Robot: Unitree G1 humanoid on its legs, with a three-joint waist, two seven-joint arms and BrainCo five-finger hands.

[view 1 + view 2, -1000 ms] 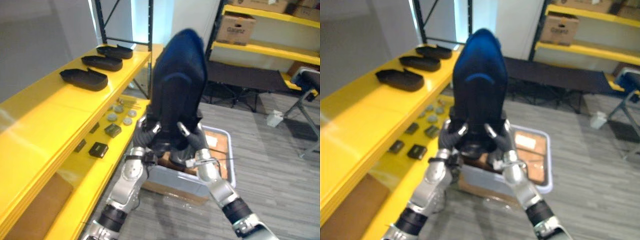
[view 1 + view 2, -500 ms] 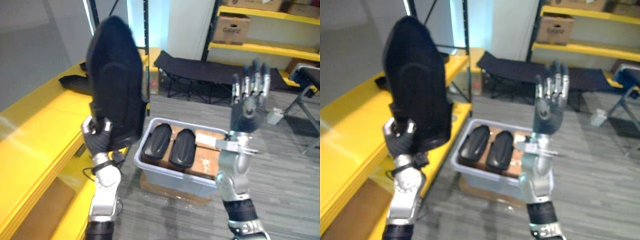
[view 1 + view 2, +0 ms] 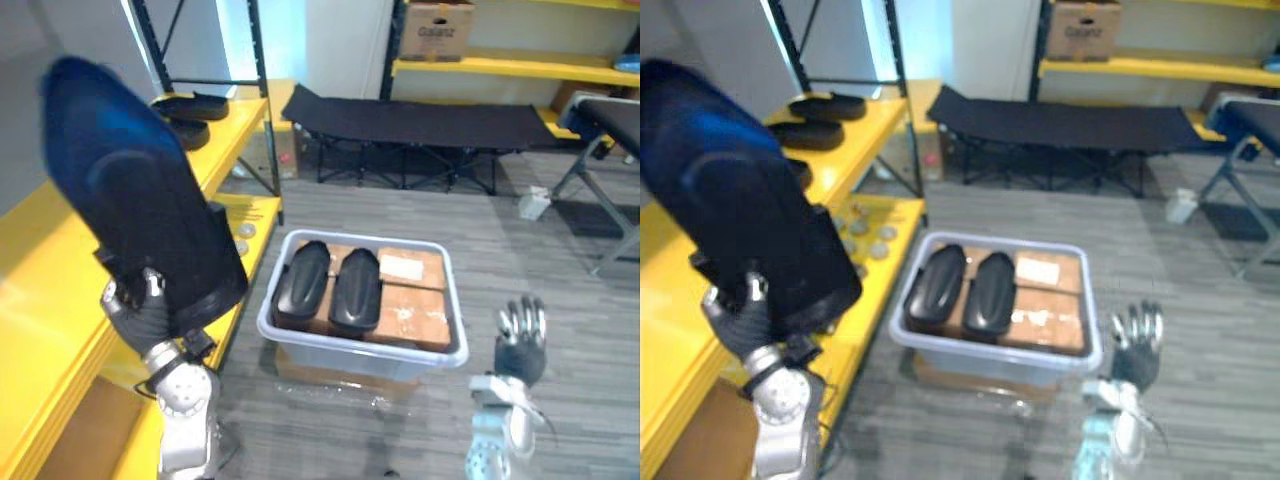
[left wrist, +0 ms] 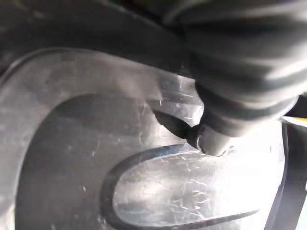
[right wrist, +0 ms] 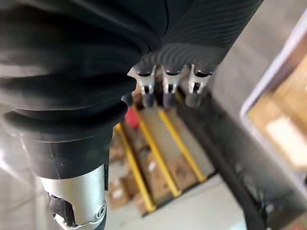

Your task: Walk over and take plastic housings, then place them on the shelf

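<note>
A grey plank floor (image 3: 420,215) runs past a yellow shelf (image 3: 228,140) left of the grey bin (image 3: 360,352), with three plastic housings (image 3: 827,105) on it. Left of the bin, the left hand (image 3: 140,310) has its fingers curled round the base of one upright housing (image 3: 140,210). The bin holds two housings (image 3: 302,280) beside cardboard boxes (image 3: 405,300), and right of it the right hand (image 3: 520,345) hangs straight-fingered and empty.

light: bright, even | source: pale glow behind shelf upright (image 3: 262,100) | glare: white sheen on plastic housing (image 4: 182,191)

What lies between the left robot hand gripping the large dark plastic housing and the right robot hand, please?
A pale grey plastic bin holding two black oval housings, seen in the left eye view.
</note>
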